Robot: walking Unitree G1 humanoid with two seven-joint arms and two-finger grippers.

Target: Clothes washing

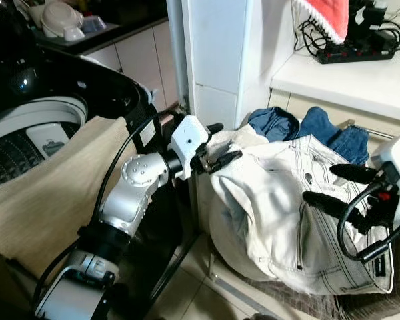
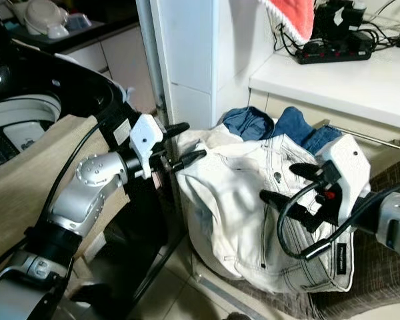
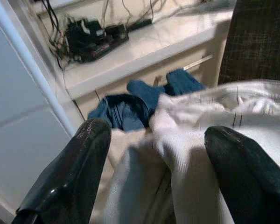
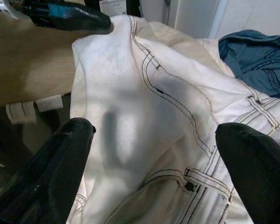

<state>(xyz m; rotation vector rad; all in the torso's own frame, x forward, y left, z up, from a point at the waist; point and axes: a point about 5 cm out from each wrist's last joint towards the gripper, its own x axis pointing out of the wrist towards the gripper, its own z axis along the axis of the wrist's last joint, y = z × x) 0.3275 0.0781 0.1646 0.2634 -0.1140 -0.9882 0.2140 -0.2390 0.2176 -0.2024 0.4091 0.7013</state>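
- My right gripper (image 1: 340,185), fingers spread, hovers at the white jeans (image 1: 287,213).
- My left gripper (image 1: 217,145), also unclenched, meets their far edge.
- Risk: closing on a loose fold, dragging the blue denim (image 1: 307,127) beyond along.

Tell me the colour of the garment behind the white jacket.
Blue denim garment, clearest in the left wrist view.

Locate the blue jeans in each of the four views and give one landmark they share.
Left eye view: blue jeans upper middle, behind the white jacket.
Right eye view: upper middle, behind the jacket.
Left wrist view: centre, beyond the jacket's edge.
Right wrist view: upper right corner.
Shared landmark: the white jacket, lying in front of the jeans in all four.
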